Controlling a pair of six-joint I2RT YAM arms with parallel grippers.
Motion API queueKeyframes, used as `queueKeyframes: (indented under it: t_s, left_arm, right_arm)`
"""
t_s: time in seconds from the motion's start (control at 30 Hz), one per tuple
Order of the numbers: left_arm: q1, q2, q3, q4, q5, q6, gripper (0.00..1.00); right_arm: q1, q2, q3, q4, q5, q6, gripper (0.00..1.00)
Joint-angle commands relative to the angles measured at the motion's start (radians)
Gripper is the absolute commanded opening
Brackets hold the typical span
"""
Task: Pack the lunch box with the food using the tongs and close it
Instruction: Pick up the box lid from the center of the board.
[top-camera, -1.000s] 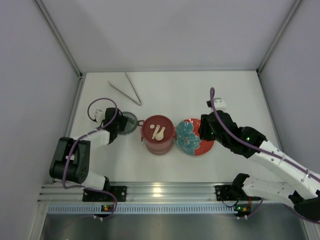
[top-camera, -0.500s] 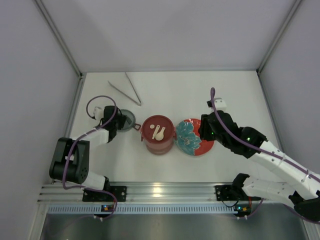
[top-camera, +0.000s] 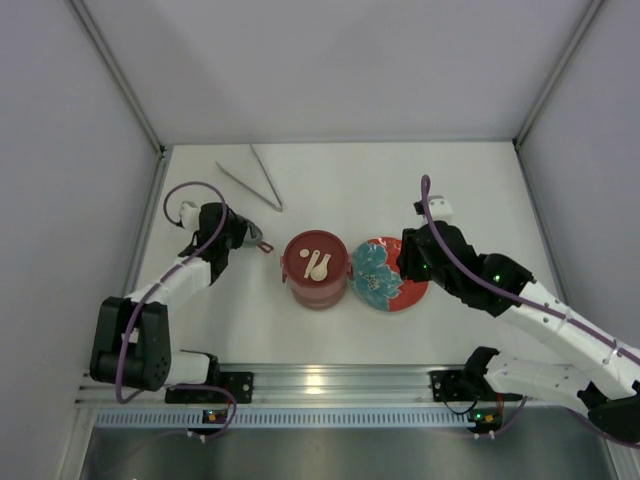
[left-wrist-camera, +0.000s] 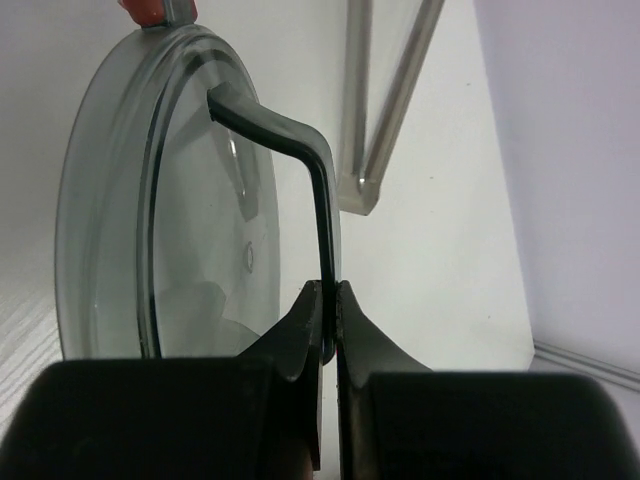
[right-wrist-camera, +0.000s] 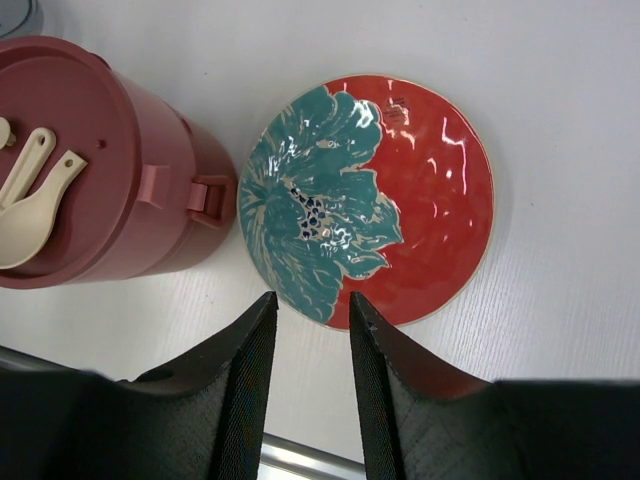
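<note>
My left gripper (left-wrist-camera: 326, 300) pinches a clear lid (left-wrist-camera: 110, 220) by its thin handle (left-wrist-camera: 322, 210). My right gripper (right-wrist-camera: 312, 310) hangs open over the plate (right-wrist-camera: 440, 200). The lunch box (top-camera: 330, 275) sits mid-frame. The tongs (top-camera: 250, 187) lie upper left, so I think packing is not begun.

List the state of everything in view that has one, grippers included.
lunch box: closed, lid on, cream utensils lying on top.
red plate: flat on table, no food on it.
tongs: lying on table, ungripped, arms in a V.
grey lid: held by its thin dark handle.
left gripper: shut on that handle.
right gripper: open, empty, over the plate.
</note>
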Motion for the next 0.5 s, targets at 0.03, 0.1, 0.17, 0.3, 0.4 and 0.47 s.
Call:
queueKeyframes:
  t_s: [0.03, 0.1, 0.17, 0.3, 0.4, 0.47]
  left_arm:
    - [0.004, -0.062, 0.067, -0.003, -0.027, 0.015, 0.00]
    - [0.004, -0.072, 0.070, -0.004, -0.026, 0.014, 0.00]
    - [0.004, -0.086, 0.067, -0.004, -0.023, 0.008, 0.00]
    - [0.004, -0.124, 0.074, 0.000, -0.020, -0.007, 0.00]
    - [0.003, -0.177, 0.092, 0.003, -0.027, -0.009, 0.00]
    - [0.003, -0.213, 0.110, -0.007, -0.033, -0.006, 0.00]
  right_arm:
    - [-0.024, 0.002, 0.006, 0.031, 0.015, 0.001, 0.34]
    - [-0.022, 0.002, 0.003, 0.032, 0.013, 0.001, 0.34]
    - [-0.024, 0.000, 0.001, 0.032, 0.013, 0.004, 0.34]
    - [-0.024, 0.003, 0.003, 0.032, 0.010, 0.004, 0.34]
    - [-0.024, 0.006, 0.003, 0.036, 0.006, 0.004, 0.34]
    - [-0.024, 0.008, 0.003, 0.042, -0.003, 0.004, 0.34]
